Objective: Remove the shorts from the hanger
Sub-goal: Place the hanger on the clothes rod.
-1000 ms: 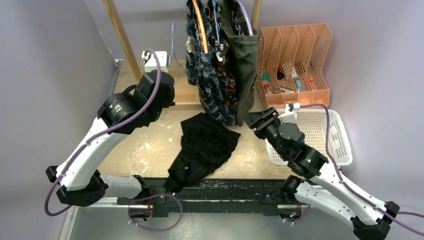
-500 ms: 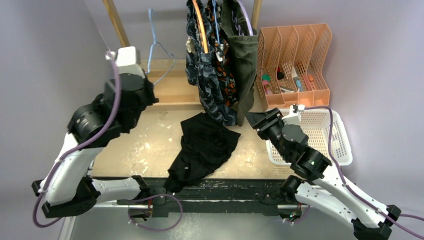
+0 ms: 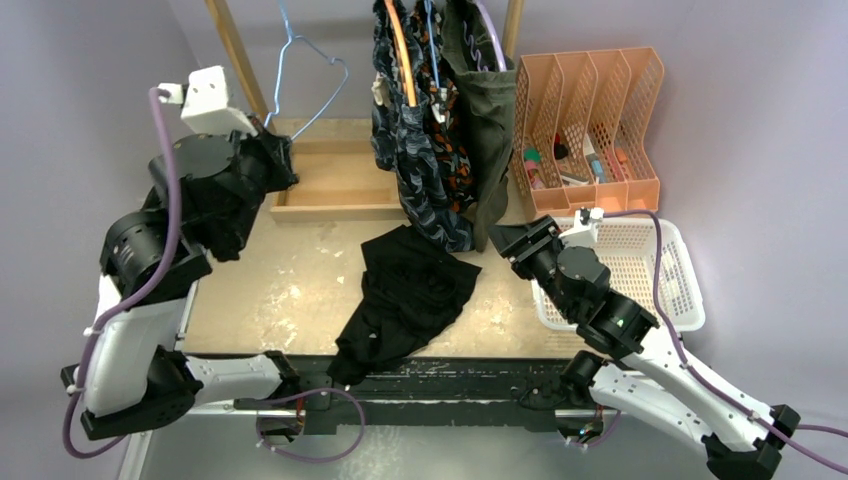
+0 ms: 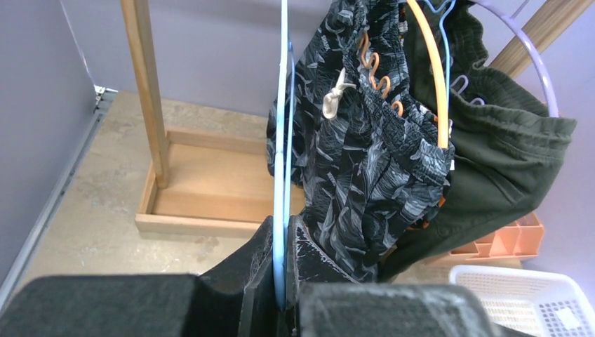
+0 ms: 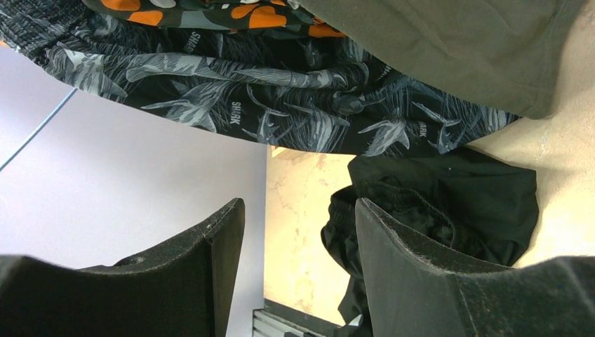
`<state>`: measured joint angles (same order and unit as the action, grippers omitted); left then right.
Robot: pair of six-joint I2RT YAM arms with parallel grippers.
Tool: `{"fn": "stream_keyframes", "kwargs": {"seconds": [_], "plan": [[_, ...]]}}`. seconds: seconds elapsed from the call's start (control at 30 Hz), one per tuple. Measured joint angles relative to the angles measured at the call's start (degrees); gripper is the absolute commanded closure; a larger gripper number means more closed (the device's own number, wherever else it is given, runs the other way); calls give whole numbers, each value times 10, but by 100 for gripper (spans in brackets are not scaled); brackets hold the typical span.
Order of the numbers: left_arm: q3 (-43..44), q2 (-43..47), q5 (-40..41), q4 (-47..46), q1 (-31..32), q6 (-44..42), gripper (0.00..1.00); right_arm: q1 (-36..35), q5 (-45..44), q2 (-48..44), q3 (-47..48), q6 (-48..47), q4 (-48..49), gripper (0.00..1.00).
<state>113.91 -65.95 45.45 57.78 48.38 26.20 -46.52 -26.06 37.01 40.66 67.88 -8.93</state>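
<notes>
Left hand [image 3: 275, 150] sits high at the table's far left, its fingers [image 4: 263, 260] pinched tight on the lower wire of a blue wire hanger [image 4: 282, 126] that stands upright above it. In the left wrist view the wire runs straight up from between the two black fingertips, just beside the hanging clothes.

Right hand [image 3: 502, 238] is well above the table [image 3: 290, 290], near the bottom hem of the hanging clothes. Its jaws are spread wide with nothing between them. The right wrist view looks past both fingers [image 5: 210, 253] at the cloth above and the black pair beyond.

Three pairs hang close together from the wooden rack [image 3: 240, 60]:
- The navy-black wavy-patterned shorts [image 3: 425, 195] are on an orange hanger [image 3: 403, 55], at the left of the bunch, and hang lowest.
- The orange-black-white blotch shorts [image 3: 455, 150] are pressed in the middle.
- The olive green shorts [image 3: 490, 110] are on a lilac hanger [image 4: 533, 63], at the right.

The plain black shorts [image 3: 405, 290] lie crumpled on the table, in front of the rack, with one end trailing over the near edge. They are between the two arms and touch neither hand.

A shallow wooden tray [image 3: 340, 190] forms the rack's foot. To the right stand an orange file organiser [image 3: 590, 120] and, nearer, a white mesh basket [image 3: 650, 270] beside the right arm.
</notes>
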Motion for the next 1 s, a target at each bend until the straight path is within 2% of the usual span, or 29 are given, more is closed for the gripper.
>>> {"fn": "stream_keyframes", "kwargs": {"seconds": [0.17, 0.4, 0.57, 1.0], "plan": [[35, -58, 22, -14, 0, -35, 100, 0, -1, 0, 0, 0, 0, 38], [36, -111, 49, -49, 0, -99, 100, 0, -5, -7, 0, 0, -1, 38], [46, -112, 53, -66, 0, -122, 100, 0, -13, -8, 0, 0, -1, 38], [55, -71, 57, -89, 0, -120, 100, 0, -15, -2, 0, 0, -2, 37]]}}
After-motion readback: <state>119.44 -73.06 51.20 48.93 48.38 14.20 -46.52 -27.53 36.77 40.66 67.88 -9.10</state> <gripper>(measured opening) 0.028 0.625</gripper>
